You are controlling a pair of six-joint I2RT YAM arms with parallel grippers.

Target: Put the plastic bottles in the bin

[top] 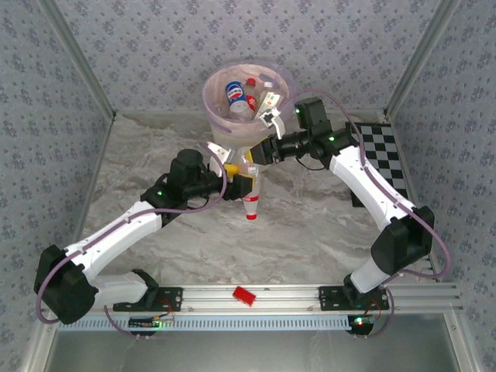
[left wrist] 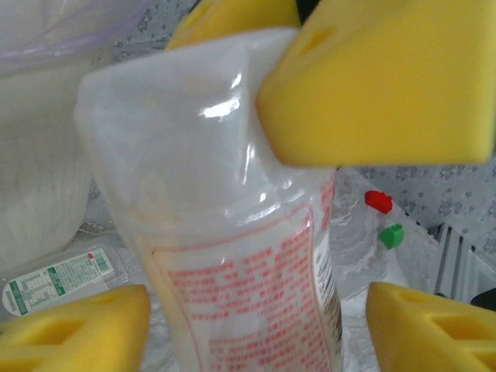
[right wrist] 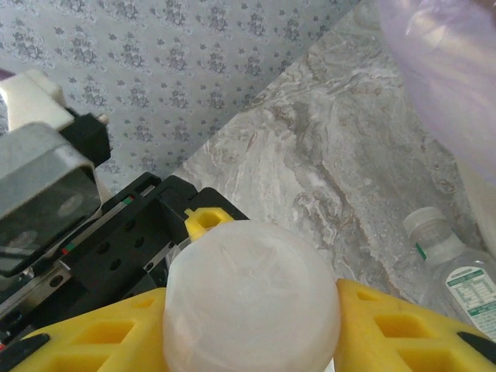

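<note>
A whitish plastic bottle [top: 251, 200] with a red cap and red print hangs cap-down over the table in front of the bin [top: 211, 105]. My right gripper [top: 253, 160] is shut on its base, and in the right wrist view the round base [right wrist: 252, 310] sits tight between both yellow fingers. My left gripper [top: 241, 186] stands open around the bottle's body [left wrist: 248, 294], with a gap showing at its right pad [left wrist: 434, 329]. Several bottles [top: 236, 93] lie inside the bin. Another bottle [right wrist: 453, 275] with a green label lies on the table by the bin.
The bin's white wall [left wrist: 39, 194] is close on the left of the left wrist view. A red block [left wrist: 378, 201] and a green block [left wrist: 391, 235] lie on the table. A red block [top: 245, 295] sits on the front rail. The chequered board [top: 380, 155] lies at right.
</note>
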